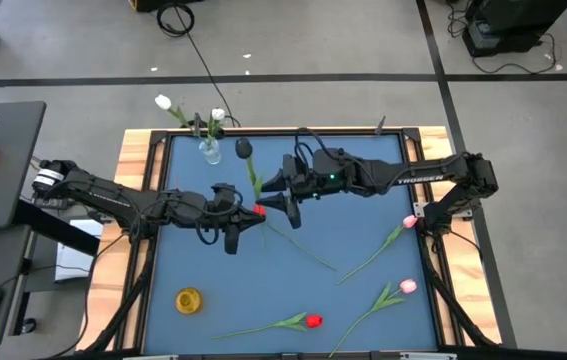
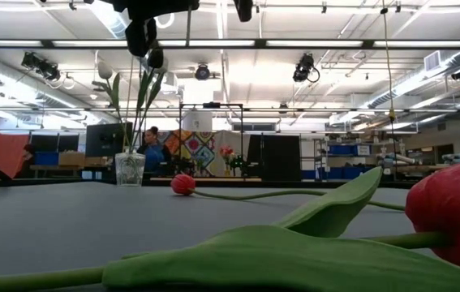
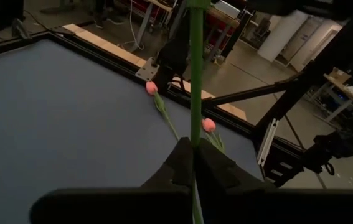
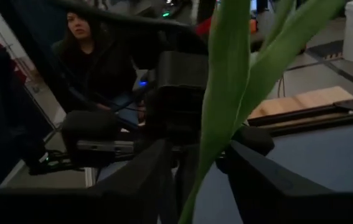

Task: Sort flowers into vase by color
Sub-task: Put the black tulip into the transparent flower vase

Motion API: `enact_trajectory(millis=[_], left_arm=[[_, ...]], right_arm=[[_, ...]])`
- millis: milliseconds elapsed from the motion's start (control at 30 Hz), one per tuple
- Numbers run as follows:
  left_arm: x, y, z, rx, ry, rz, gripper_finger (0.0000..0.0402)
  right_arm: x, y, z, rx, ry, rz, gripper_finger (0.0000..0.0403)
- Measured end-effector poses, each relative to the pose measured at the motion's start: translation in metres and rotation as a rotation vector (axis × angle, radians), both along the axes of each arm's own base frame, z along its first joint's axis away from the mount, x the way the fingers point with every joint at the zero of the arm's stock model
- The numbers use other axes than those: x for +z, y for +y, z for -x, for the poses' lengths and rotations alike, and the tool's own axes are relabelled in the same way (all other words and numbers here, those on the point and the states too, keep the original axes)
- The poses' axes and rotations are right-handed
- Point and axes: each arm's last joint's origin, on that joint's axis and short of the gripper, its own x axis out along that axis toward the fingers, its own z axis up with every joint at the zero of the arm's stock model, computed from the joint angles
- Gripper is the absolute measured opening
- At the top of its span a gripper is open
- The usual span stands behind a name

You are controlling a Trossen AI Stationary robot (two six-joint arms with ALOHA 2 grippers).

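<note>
Glass vase [image 1: 210, 150], two white tulips [image 1: 164, 103] inside

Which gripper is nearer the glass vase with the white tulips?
Right. The right gripper sits mid-table, a little nearer the glass vase at the far edge. The left gripper, shut on a green stem, is farther toward the near side.

A blue tabletop [image 1: 193, 260] framed in pale wood is carrying a clear glass vase [image 1: 210, 151] near its far left corner and a small yellow vase [image 1: 189, 300] near the front left. Two pink tulips [image 1: 409, 222] [image 1: 407, 287] are lying at the right, a red tulip [image 1: 312, 321] along the front edge.
</note>
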Motion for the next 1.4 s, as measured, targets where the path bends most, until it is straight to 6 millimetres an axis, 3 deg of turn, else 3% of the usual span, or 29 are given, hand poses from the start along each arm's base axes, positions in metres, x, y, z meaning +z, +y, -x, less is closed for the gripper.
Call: enact_trajectory(millis=[167,500,733,967,1133,1400], left_arm=[[0.0,0.0,0.0,-0.003,0.0,-0.016,0.0007],[0.0,0.0,0.0,-0.01,0.002,-0.05,0.0007],[0.0,0.0,0.0,-0.013,0.008,-0.067,0.0007],[-0.003,0.0,0.001,-0.01,0.039,-0.074,0.0007],[-0.004,0.001,0.002,-0.007,0.053,-0.071,0.0012],[-0.001,0.009,0.006,0.024,0.057,-0.072,0.0062]], right_arm=[[-0.001,-0.002,0.0,-0.014,0.02,-0.05,0.015],[-0.007,-0.006,-0.003,-0.005,0.049,-0.091,0.0176],[-0.014,-0.008,-0.008,-0.01,0.052,-0.114,0.0129],[-0.011,-0.009,-0.006,0.011,0.045,-0.091,0.0016],[-0.012,-0.009,-0.007,0.002,0.05,-0.083,0.0009],[-0.012,-0.01,-0.007,-0.018,0.047,-0.039,0.0004]])
